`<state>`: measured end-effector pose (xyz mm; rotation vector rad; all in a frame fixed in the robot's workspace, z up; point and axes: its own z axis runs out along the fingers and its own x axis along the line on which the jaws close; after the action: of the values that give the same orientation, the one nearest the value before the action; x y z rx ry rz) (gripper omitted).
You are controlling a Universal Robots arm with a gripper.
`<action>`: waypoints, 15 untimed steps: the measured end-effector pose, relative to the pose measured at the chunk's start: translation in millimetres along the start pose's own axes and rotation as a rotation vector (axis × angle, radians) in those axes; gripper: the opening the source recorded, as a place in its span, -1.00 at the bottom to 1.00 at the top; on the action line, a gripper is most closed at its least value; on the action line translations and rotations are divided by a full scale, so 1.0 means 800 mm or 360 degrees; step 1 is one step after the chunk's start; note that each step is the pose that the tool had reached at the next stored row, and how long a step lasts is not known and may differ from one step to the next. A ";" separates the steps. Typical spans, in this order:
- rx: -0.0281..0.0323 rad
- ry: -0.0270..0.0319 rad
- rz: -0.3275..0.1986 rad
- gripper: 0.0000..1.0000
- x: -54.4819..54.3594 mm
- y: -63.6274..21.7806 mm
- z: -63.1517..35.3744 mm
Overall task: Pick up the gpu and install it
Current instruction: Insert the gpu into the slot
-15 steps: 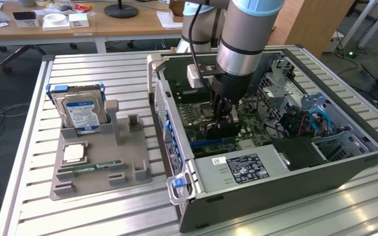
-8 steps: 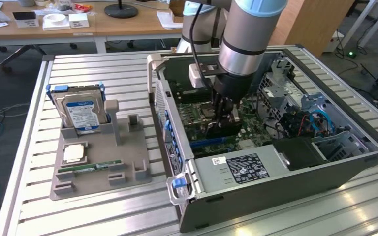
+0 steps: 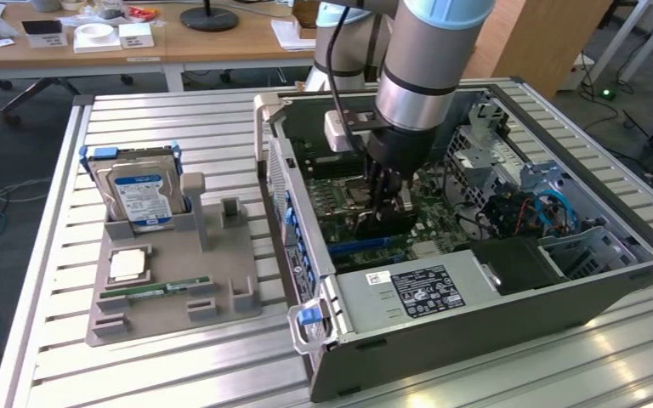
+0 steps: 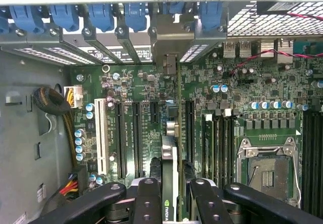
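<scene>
The gpu is held edge-on in the gripper, which is closed on it, just above the motherboard inside the open computer case, seemingly over an expansion slot. A hard drive is stood in a grey holder on the worktop.

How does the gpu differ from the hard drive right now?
The gpu is a thin dark card; the hard drive is a boxy silver block. The gpu is clamped in the gripper inside the case; the hard drive sits in the grey holder outside it. Both stand on edge.
</scene>
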<state>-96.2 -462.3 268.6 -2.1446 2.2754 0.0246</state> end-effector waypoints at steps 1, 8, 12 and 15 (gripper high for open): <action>-0.00001 0.00001 0.0000 -0.47 0.000 0.000 0.000; -0.00001 0.00003 0.0000 -0.47 0.000 0.001 0.005; -0.00001 0.00002 0.0000 -0.47 0.000 0.002 0.007; 0.00001 -0.00002 0.0000 -0.47 0.000 0.002 0.008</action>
<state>-98.2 -462.2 262.4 -2.1447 2.2751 0.0247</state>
